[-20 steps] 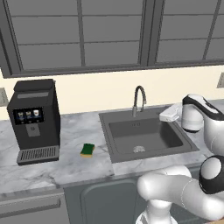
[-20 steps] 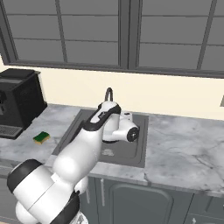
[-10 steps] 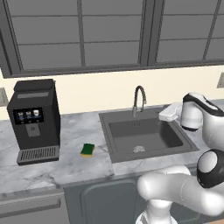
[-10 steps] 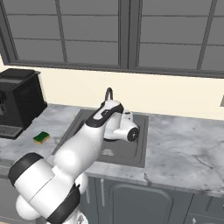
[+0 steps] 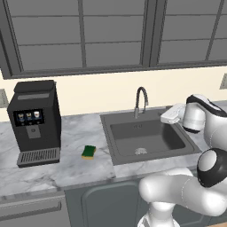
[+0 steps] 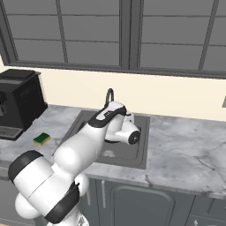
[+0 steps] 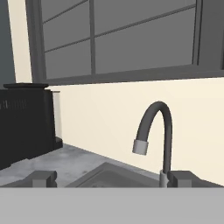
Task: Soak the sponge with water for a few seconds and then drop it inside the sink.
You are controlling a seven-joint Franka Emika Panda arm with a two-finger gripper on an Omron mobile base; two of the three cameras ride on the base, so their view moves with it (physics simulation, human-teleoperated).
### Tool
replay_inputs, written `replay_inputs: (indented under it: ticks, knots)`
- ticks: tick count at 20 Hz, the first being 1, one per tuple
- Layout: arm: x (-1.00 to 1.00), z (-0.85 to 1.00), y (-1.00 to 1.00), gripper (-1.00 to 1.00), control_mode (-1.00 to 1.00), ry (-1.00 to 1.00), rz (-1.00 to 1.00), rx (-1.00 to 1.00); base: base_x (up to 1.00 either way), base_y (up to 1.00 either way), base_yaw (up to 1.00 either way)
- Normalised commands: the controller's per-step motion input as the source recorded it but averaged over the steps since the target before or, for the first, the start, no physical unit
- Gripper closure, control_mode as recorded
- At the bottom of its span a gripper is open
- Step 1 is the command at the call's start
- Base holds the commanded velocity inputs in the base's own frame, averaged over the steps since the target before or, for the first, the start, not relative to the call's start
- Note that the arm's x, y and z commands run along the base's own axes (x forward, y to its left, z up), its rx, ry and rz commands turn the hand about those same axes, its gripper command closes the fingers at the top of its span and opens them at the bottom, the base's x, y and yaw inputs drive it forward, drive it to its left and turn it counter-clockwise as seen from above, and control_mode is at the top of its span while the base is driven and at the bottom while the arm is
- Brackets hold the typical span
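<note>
The sponge (image 5: 88, 151) (image 6: 42, 138), green over yellow, lies flat on the marble counter between the coffee machine and the sink (image 5: 109, 148) (image 6: 82, 126). My gripper (image 5: 167, 117) hovers over the right rear part of the basin, pointing left toward the grey gooseneck faucet (image 5: 141, 100) (image 6: 109, 94). In the hand view the gripper (image 7: 113, 179) is open with nothing between its tips, and the faucet (image 7: 155, 131) stands just ahead. No water runs from the spout. The sponge is far to the gripper's left, across the basin.
A black coffee machine (image 5: 35, 119) (image 6: 20, 103) (image 7: 22, 127) stands on the counter left of the sponge. A wall with windows rises right behind the faucet. A round silvery drain (image 5: 140, 151) sits in the basin floor.
The hand has stayed over the sink's right side with almost no shift. The sponge has not moved.
</note>
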Motion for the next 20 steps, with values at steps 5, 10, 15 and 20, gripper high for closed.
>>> replay_inputs:
  ticks: [5, 10, 15, 20]
  knots:
    - [0.02, 0.0, 0.0, -1.0, -1.0, 0.0, 0.0, 0.0, 0.0, 0.0, 0.0]
    - [0.03, 0.0, 0.0, -1.0, -1.0, 0.0, -0.02, 0.0, 0.0, 0.0, 0.0]
    - [0.0, 0.0, 0.02, -1.0, -1.0, 0.0, -0.03, 0.0, 0.0, 0.0, 0.0]
    - [0.0, -0.02, 0.02, -1.0, -1.0, 0.0, -0.06, 0.0, 0.0, 0.0, 0.0]
